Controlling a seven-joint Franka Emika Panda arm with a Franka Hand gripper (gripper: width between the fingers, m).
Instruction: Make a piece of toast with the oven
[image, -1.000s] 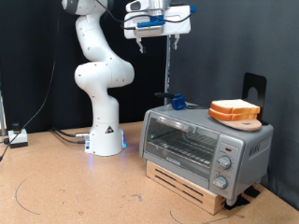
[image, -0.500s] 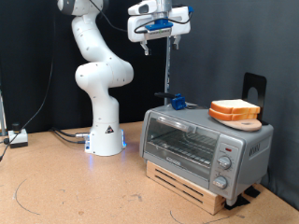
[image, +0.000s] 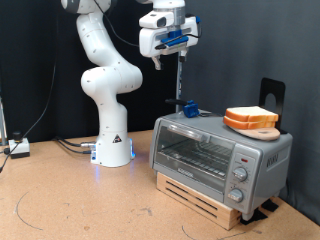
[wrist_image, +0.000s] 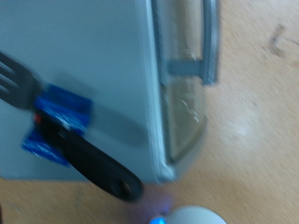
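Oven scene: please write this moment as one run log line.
hand: high above oven, empty | oven door: shut | toast: on board atop oven

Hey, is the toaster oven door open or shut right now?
Shut. In the exterior view the oven has its glass door upright and flush with the front, with the bar handle lying along the top edge.
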